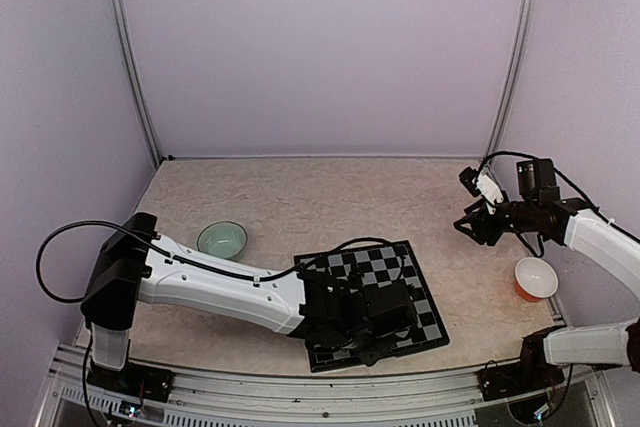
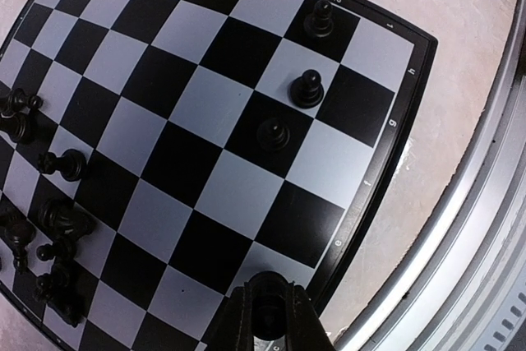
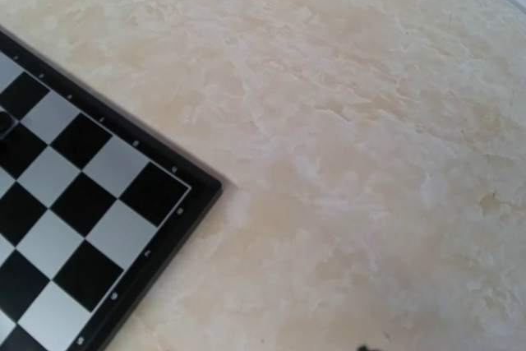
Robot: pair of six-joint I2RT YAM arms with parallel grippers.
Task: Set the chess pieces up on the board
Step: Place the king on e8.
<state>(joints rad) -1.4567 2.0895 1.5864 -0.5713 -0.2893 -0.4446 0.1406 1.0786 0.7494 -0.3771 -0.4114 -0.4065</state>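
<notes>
Beige marbled table (image 1: 330, 197) took up about a third of the overhead view, with pale lilac walls behind. The left arm (image 1: 215, 287) reached from 8 o'clock to the board. The right arm (image 1: 590, 232) was raised at 3 o'clock, off the board.

Chessboard (image 1: 400, 272) lay at 6 o'clock on the table, black and light grey checks, thin black border. Edge marks on the left wrist view read h, g, f, e down the right side and 2, 3, 4 along the top.

Pale green bowl (image 1: 222, 239) sat at 9 o'clock from the board, apart from it. Orange cup with white inside (image 1: 536, 278) sat at 3 o'clock, near the right arm.

The left gripper (image 2: 268, 297) hovered over the board's edge at 6 o'clock on its wrist view, its fingers (image 2: 238, 322) drawn close, pinching a small black piece (image 2: 268, 316).

The right gripper (image 1: 468, 219): could not tell whether its fingers were spread or closed.

Three black pawns (image 2: 308, 88) stood in a straight row at 1 o'clock on the left wrist view, one per square. A cluster of black pieces (image 2: 62, 223) crowded the 8 o'clock edge, several lying down.
</notes>
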